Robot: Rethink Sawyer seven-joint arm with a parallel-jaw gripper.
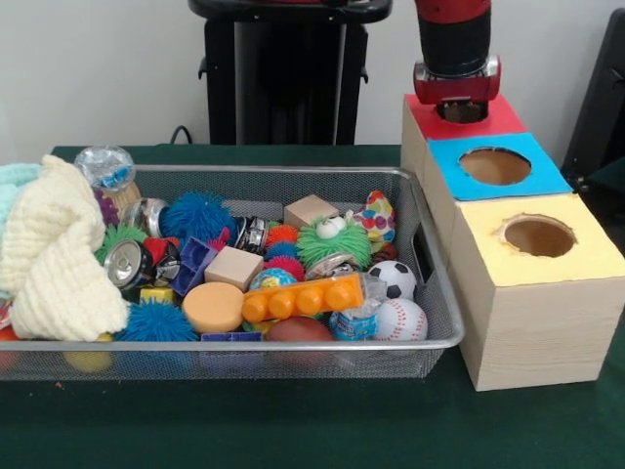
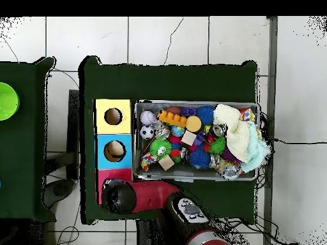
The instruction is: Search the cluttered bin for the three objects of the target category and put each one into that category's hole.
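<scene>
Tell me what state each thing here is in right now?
Silver wire mesh bin: full of toys, upright on the table.
Red-topped wooden box hole: covered by the arm's end.
Blue-topped box hole: uncovered.
Yellow-topped box hole: uncovered.
Crushed silver can: lying on its side.
Claw: hidden over the red hole.

Arm (image 2: pixel 153 194) over red hole; bin (image 2: pixel 195 177) cluttered.

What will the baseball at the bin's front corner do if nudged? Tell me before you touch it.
The baseball is round and smooth, so it would probably roll rather than slide. The soccer ball and the bin wall flank it closely, so it likely would not travel far. It looks like a small toy, probably light.
</scene>
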